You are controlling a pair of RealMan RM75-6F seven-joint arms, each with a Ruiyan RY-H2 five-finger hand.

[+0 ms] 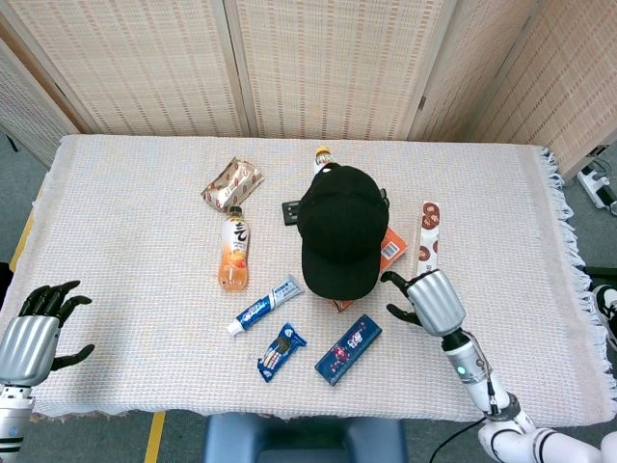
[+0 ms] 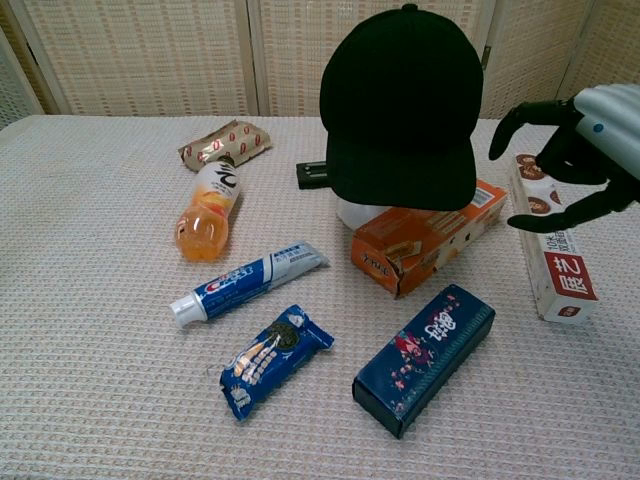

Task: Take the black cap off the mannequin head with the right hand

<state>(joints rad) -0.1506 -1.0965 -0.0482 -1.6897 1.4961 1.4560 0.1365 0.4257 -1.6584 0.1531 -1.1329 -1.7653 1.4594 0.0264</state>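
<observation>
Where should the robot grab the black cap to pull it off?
Probably the brim: it juts out toward the robot, free above the orange box, so fingers can close over and under it. Come from the cap's right side, where the open right hand hangs, then lift up off the head.

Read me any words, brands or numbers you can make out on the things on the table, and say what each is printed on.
"展艺": white characters on the red panel of the long white box at the right.
Blue and white toothpaste tube: print too small to read.
Orange drink bottle: large dark character, not legible.
Dark blue floral box: white characters, blurred.
Orange carton, blue biscuit packet, red-patterned wrapper: unreadable.
</observation>
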